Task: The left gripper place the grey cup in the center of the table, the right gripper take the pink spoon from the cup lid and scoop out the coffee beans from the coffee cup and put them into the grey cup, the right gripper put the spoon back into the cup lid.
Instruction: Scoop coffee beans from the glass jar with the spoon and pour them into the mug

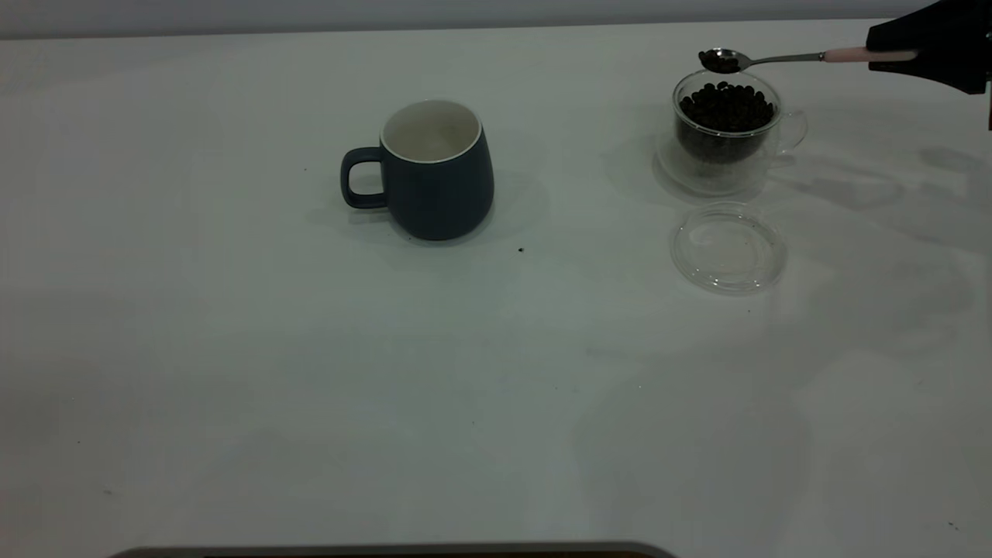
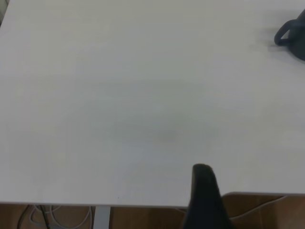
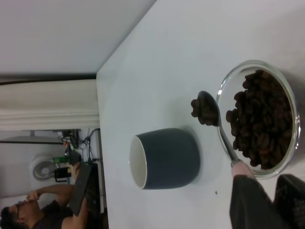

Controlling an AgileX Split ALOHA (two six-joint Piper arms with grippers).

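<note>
Item: the grey cup point(image 1: 438, 174), standing upright near the middle of the table point(image 1: 232, 372), handle pointing toward the exterior view's left, white interior showing nothing inside

Item: the coffee cup point(image 1: 726, 128), sitting well to the right of the grey cup toward the far edge, filled nearly to the rim with the coffee beans point(image 1: 727, 106), its clear handle facing right

Item: the cup lid point(image 1: 728, 248), lying flat on the table just in front of the coffee cup, apart from it, nothing resting on it

Item: the pink spoon point(image 1: 783, 59), being held roughly level above the coffee cup, its bowl over the cup's far-left rim and carrying a few beans, its pink handle running right into the jaws

Item: the right gripper point(image 1: 914, 54), reaching in from the upper right corner of the exterior view, jaws clamping the spoon's pink handle; the right wrist view is showing the spoon bowl point(image 3: 208, 108) hanging between the glass cup and the grey cup

Item: the left gripper point(image 2: 205, 200), sitting back at the near table edge, well away from the grey cup; only one dark finger is showing, but its jaws are wide apart
</note>
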